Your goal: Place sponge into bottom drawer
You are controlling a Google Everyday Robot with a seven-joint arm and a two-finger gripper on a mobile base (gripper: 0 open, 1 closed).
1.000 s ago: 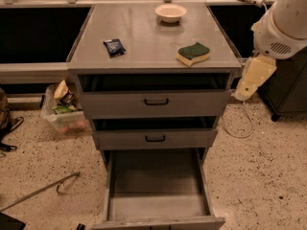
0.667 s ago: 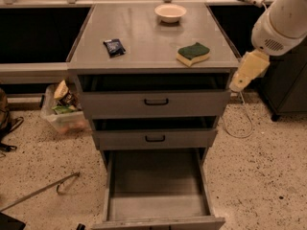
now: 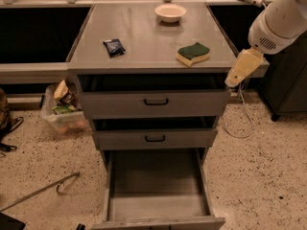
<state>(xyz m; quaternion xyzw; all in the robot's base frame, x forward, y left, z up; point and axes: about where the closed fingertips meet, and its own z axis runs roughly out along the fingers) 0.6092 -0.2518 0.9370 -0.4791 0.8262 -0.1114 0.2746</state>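
The gripper [image 3: 236,76] has edged left to the table's [image 3: 144,42] front-right corner; open or closed, I cannot tell. The sponge [image 3: 193,53] lies nearby.

No legible text; hand [image 3: 235,76] beside the cabinet's [image 3: 144,40] right edge.

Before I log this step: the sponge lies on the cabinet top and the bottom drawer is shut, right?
No: the camera view shows the bottom drawer pulled open. The sponge does lie on the cabinet top; the gripper hangs beside its front right corner.
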